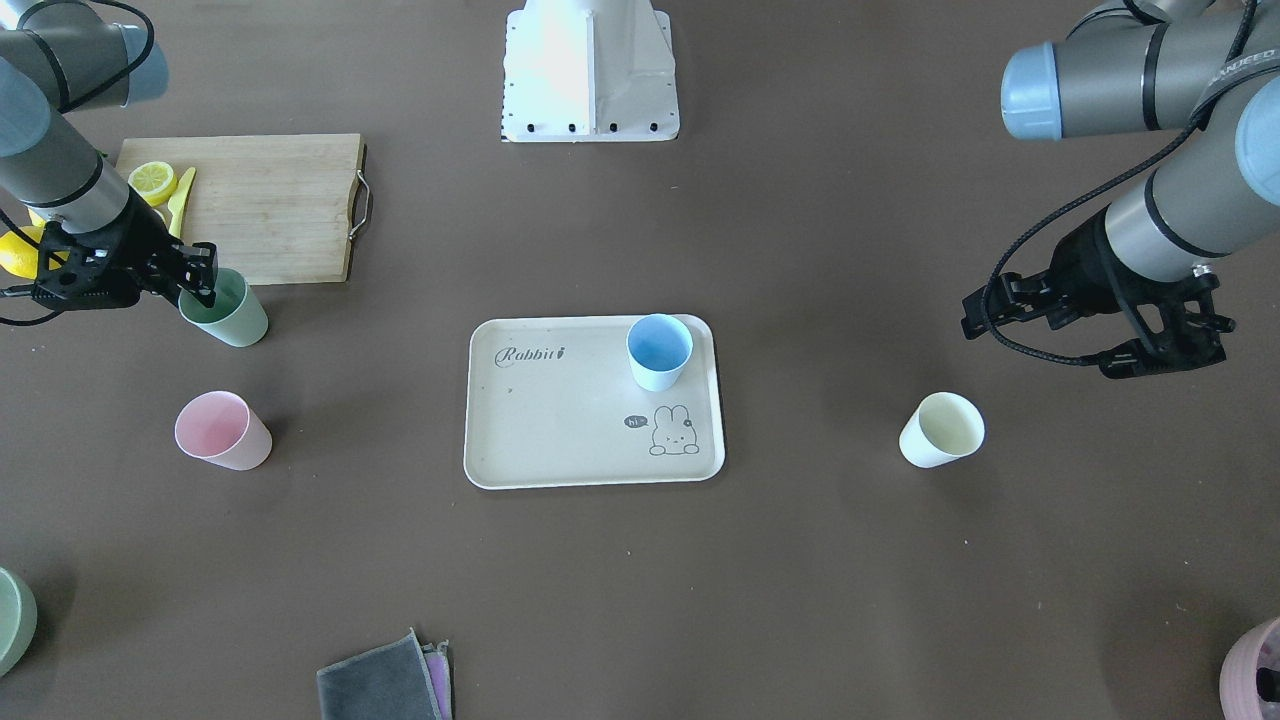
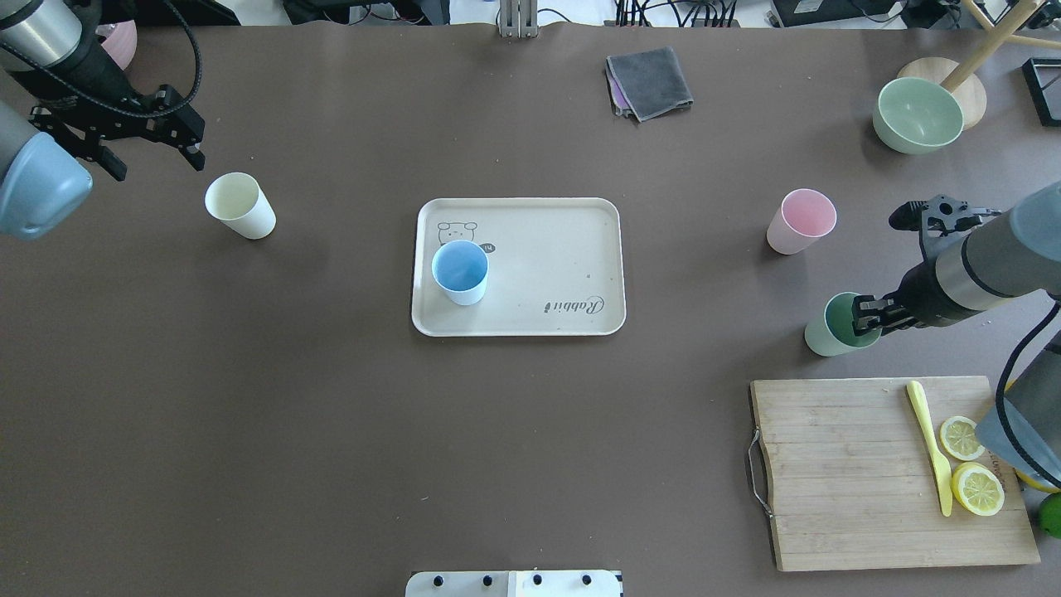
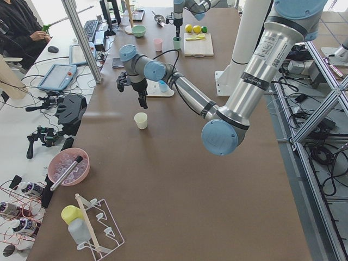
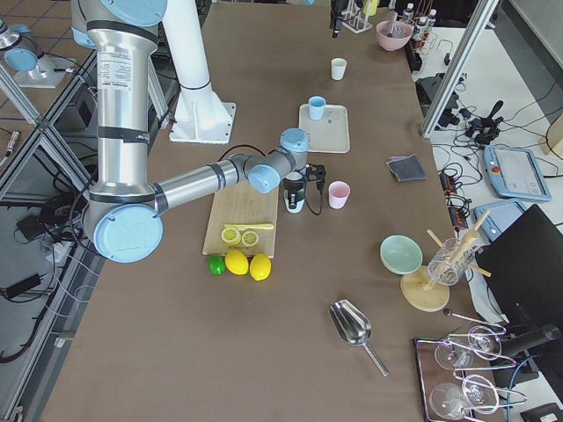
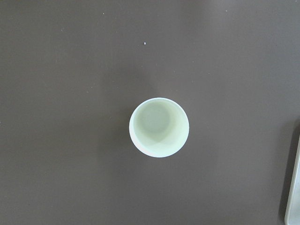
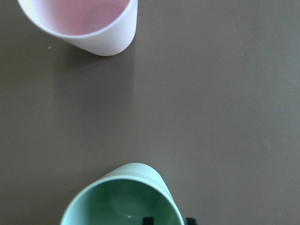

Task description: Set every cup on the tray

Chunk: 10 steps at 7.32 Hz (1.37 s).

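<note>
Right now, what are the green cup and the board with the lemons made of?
The green cup looks like matte plastic: smooth, thin-walled, no shine. The board looks like bare wood, maybe bamboo: pale strips with visible grain.

blue cup (image 1: 659, 352), pink cup (image 1: 222, 430), green cup (image 1: 235, 320), cream cup (image 1: 941, 429): matt smooth plastic
tray (image 1: 560, 440): matt, speckled
cutting board (image 1: 270, 200): pale grained wood
desk (image 1: 800, 560): dull, smooth
cloth (image 1: 380, 685): soft grey fabric
</note>
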Each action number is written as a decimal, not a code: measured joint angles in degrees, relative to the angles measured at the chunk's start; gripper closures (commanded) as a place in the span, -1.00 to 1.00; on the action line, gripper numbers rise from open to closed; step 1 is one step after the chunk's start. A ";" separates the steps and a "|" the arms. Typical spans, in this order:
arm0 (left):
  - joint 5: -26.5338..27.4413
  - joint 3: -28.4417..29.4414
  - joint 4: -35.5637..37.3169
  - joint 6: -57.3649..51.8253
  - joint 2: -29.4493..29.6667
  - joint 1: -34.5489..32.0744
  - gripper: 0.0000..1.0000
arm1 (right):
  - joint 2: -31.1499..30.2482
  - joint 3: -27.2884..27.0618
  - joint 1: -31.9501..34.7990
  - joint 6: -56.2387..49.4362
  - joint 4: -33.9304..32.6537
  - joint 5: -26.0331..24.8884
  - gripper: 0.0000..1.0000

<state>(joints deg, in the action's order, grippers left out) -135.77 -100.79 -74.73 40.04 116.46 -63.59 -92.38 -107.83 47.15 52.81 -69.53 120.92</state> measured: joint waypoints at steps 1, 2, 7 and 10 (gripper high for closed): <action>-0.02 -0.04 0.27 0.02 0.01 -0.01 -0.96 | 0.36 -0.30 0.04 -0.02 -0.06 0.62 1.00; -0.02 -0.16 0.75 0.03 0.08 -0.12 -0.96 | 1.19 -0.66 0.88 -0.03 -0.34 2.49 1.00; 0.00 0.73 2.84 -5.98 0.13 -3.34 -0.96 | 10.26 1.36 -0.52 7.08 -1.08 6.13 1.00; -0.03 4.08 4.77 -18.22 0.03 -7.76 -0.96 | 18.33 1.80 -6.66 14.30 -3.94 0.43 1.00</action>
<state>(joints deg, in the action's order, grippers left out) -135.79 -96.71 -69.97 21.83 116.49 -71.35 -74.05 -106.03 40.50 67.11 -73.47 121.36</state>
